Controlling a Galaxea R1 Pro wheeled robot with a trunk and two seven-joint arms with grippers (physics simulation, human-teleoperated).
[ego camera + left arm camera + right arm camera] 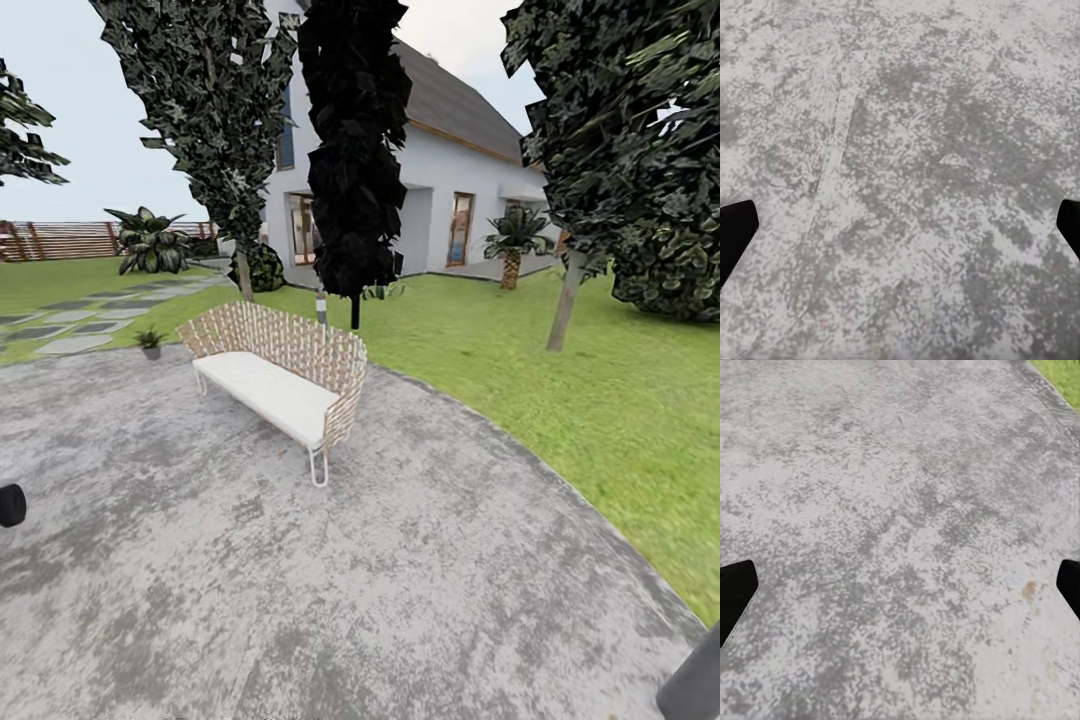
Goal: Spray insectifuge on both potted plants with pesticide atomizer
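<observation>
Nothing of the task looks done yet, as we judge it; we stand on the round mottled grey paved patio (400, 560), facing a woven wicker bench with a white seat cushion (283, 385) near its far edge. Both claws are spread wide and hold nothing: the left gripper (900, 229) and the right gripper (900, 589) each hang over bare paving, dark fingertips at the frame sides. One narrow-leaved potted plant in a small grey pot (151, 343) sits at the patio's far left edge, beside the bench; the second plant and the atomizer we cannot make out. Left, by our reckoning: find the bottle, grasp it, spray both plants.
</observation>
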